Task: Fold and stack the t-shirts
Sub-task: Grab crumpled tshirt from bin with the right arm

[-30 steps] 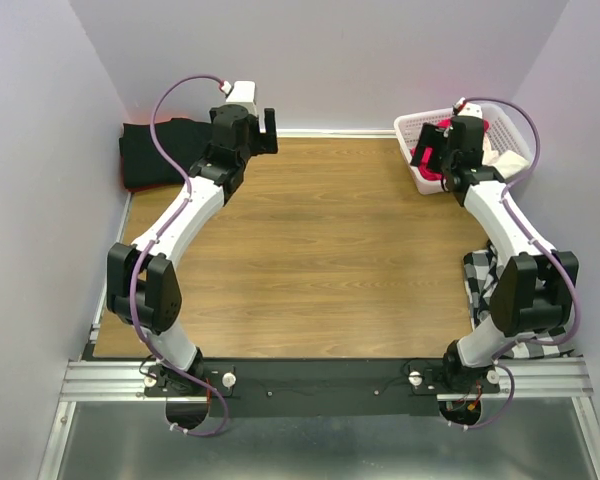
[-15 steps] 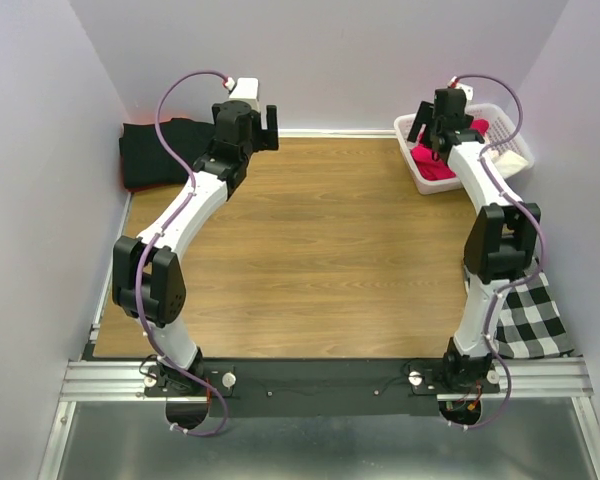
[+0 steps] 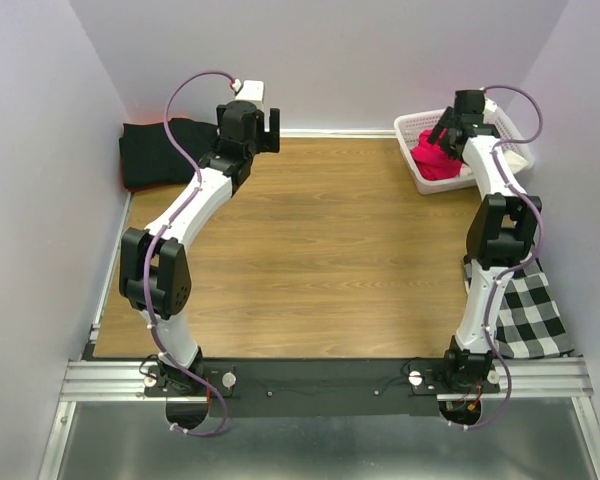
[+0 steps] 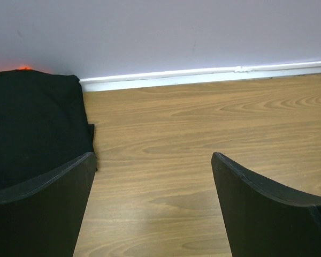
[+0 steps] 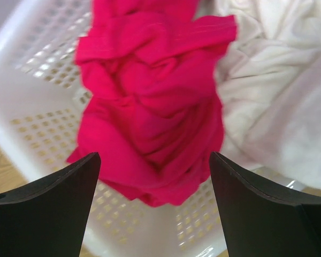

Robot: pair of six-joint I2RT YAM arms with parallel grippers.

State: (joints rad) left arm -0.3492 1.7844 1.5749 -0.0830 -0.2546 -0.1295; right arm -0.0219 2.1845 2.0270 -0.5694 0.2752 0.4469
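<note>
**Workcell inventory: three t-shirts, one basket, two arms with jaws apart**

1. Bright crimson-red fabric t-shirt [image 5: 150,118]. It is crumpled in a loose bundle inside the basket, on the side towards the table's centre. It touches the cream-white shirt along its right flank in the right wrist view.

2. Cream-white fabric t-shirt [image 5: 273,107]. It is rumpled in the same basket, pressed against the red one and filling the side nearer the right wall.

3. Black fabric t-shirt [image 4: 32,123]. It lies in a flattish heap at the far-left corner, against the back wall. Its near edge rests on the wood.

4. White plastic lattice basket [image 3: 408,130]. It stands at the far-right corner of the table and holds items 1 and 2.

5. Left gripper [image 4: 152,155]. The jaws are spread wide with nothing between them. It is held over bare wood at the far-left area, just beside the black shirt and pointing towards the back wall.

6. Right gripper [image 5: 154,155]. The jaws are spread wide and grip nothing. It is poised directly above the red shirt in the basket, with one finger on either side of the bundle. Whether it touches the cloth cannot be told.

7. Brown wood-grain table top [image 3: 320,250].

8. Black-and-white checked cloth [image 3: 530,315]. It lies at the near-right edge, beside the right arm's lower link.
</note>
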